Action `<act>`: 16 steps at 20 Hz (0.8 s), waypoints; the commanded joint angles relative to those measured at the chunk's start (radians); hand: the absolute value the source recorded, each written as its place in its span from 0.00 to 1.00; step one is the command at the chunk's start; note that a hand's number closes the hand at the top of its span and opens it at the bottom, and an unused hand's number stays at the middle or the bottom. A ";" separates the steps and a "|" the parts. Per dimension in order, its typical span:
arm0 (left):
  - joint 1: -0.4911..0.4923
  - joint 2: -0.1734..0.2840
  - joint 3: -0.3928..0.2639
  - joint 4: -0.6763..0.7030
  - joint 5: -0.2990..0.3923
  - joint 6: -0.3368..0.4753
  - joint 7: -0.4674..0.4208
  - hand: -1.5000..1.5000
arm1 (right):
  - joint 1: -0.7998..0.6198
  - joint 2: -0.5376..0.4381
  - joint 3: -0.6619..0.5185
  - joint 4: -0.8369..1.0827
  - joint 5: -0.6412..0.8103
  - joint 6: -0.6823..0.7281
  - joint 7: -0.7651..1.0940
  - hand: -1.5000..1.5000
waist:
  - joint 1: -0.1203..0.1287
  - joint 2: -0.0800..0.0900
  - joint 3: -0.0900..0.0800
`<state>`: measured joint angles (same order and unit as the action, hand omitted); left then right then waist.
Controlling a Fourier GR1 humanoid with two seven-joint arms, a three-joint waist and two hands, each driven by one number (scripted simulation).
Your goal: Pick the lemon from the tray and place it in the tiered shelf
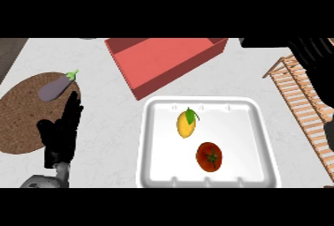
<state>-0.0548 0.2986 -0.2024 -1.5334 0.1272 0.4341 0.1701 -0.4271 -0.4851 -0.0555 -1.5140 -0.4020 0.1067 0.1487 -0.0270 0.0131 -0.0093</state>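
A yellow lemon [187,124] with a green leaf lies in the upper middle of the white tray [147,145]. The wooden tiered shelf [304,110] runs along the right edge of the view. My left hand [62,132] rests open at the lower left, fingers up, well left of the tray and touching nothing. A black shape at the upper right, over the shelf's far end, is my right hand [312,57]; it is up and to the right of the lemon and apart from it. Its pose is unclear.
A red tomato [209,157] lies in the tray just below the lemon. A red open box [166,57] stands behind the tray. A purple eggplant [55,86] lies on a round brown board [23,123] at the left.
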 commanded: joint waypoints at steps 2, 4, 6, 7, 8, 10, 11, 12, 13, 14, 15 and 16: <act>0.036 0.007 0.013 0.031 0.050 -0.075 0.001 0.50 | 0.121 0.000 -0.009 -0.102 0.180 -0.183 -0.027 1.00 | 0.010 -0.018 0.008; 0.067 0.024 0.053 0.079 0.101 -0.103 0.021 0.50 | 0.185 0.012 -0.016 -0.144 0.293 -0.323 -0.042 1.00 | -0.019 -0.022 0.005; 0.080 0.032 0.061 0.093 0.118 -0.105 0.073 0.50 | 0.251 -0.021 -0.069 -0.165 0.381 -0.420 -0.059 1.00 | -0.056 -0.027 0.005; 0.075 0.012 0.048 0.073 0.107 -0.086 0.062 0.50 | 0.325 -0.181 -0.026 0.013 0.496 -0.347 0.093 1.00 | -0.082 0.010 -0.016; 0.097 0.007 0.033 0.074 0.136 -0.128 0.071 0.50 | 0.367 -0.103 -0.029 0.014 0.503 -0.438 0.129 1.00 | -0.060 -0.006 -0.003; 0.106 0.025 0.028 0.071 0.161 -0.175 0.100 0.50 | 0.449 0.086 0.000 -0.050 0.496 -0.587 0.132 1.00 | -0.031 -0.019 0.007; 0.084 0.043 0.066 0.092 0.185 -0.198 0.091 0.50 | 0.504 0.135 0.040 -0.123 0.541 -0.640 0.108 0.00 | -0.029 -0.021 0.006; 0.119 0.043 0.053 0.070 0.190 -0.215 0.093 0.50 | 0.563 0.153 0.043 -0.189 0.541 -0.653 0.103 0.00 | -0.011 -0.022 0.007; 0.093 0.067 0.092 0.110 0.208 -0.248 0.076 0.50 | 0.609 0.176 0.092 -0.287 0.575 -0.668 0.112 0.00 | -0.008 -0.020 0.007; 0.055 0.059 0.073 0.113 0.201 -0.260 0.108 0.50 | 0.632 0.177 0.130 -0.322 0.626 -0.674 0.121 0.00 | 0.003 -0.017 0.008; 0.048 0.002 0.060 0.179 0.182 -0.235 0.053 0.50 | 0.680 0.199 0.177 -0.325 0.646 -0.661 0.060 0.00 | 0.002 -0.015 0.008; 0.085 0.077 0.100 0.106 0.231 -0.304 0.102 0.50 | 0.744 0.144 0.131 -0.372 0.578 -0.583 0.047 0.00 | 0.010 -0.017 0.009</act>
<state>0.0192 0.3408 -0.1332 -1.4289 0.3118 0.2099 0.2495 0.1503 -0.3588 0.0319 -1.7596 0.1486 -0.4821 0.2290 -0.0369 -0.0040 -0.0022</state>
